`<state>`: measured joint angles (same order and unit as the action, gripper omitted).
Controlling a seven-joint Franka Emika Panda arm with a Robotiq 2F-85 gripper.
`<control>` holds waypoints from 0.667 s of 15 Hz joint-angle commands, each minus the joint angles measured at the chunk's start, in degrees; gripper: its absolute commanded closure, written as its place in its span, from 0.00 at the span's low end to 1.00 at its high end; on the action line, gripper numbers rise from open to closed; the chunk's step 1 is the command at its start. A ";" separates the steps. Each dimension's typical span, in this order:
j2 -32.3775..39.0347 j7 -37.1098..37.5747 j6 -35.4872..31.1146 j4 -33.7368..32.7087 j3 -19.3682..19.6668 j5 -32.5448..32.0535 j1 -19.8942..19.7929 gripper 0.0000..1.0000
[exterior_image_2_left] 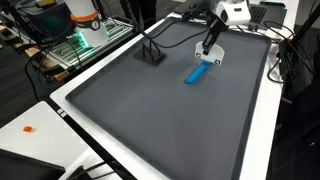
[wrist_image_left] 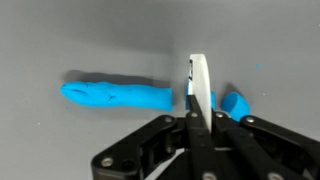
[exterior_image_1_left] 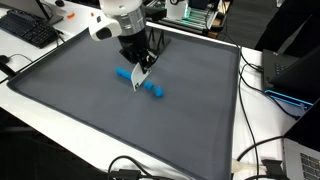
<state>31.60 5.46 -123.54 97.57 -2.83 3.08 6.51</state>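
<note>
My gripper (wrist_image_left: 198, 122) is shut on a thin white blade (wrist_image_left: 198, 82) that stands on edge and points down at the grey mat (exterior_image_1_left: 80, 100). In the wrist view a long blue clay roll (wrist_image_left: 115, 95) lies left of the blade, and a short blue piece (wrist_image_left: 236, 104) lies right of it. The blade's tip sits over another short blue piece between them. In both exterior views the gripper (exterior_image_1_left: 137, 62) (exterior_image_2_left: 210, 44) hangs over the blue clay (exterior_image_1_left: 154, 90) (exterior_image_2_left: 197, 73), with the blade (exterior_image_1_left: 139, 82) (exterior_image_2_left: 214, 58) partway along the row of clay. I cannot tell whether the tip touches the mat.
A raised dark grey rim (exterior_image_2_left: 70, 110) frames the mat. A black stand (exterior_image_2_left: 152, 55) sits on the mat's far part. A keyboard (exterior_image_1_left: 30, 30) lies off one corner, cables and a laptop (exterior_image_1_left: 290, 75) along another side. A small orange thing (exterior_image_2_left: 28, 128) rests on the table.
</note>
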 commanded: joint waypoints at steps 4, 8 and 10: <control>-3.55 -0.55 0.49 2.07 0.68 -1.30 -0.65 0.99; -3.26 -0.91 0.19 2.14 1.25 -1.91 -1.19 0.99; -3.00 -1.09 0.12 2.14 1.54 -2.47 -1.40 0.99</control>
<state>29.33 5.24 -123.52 98.16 -1.53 1.83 5.71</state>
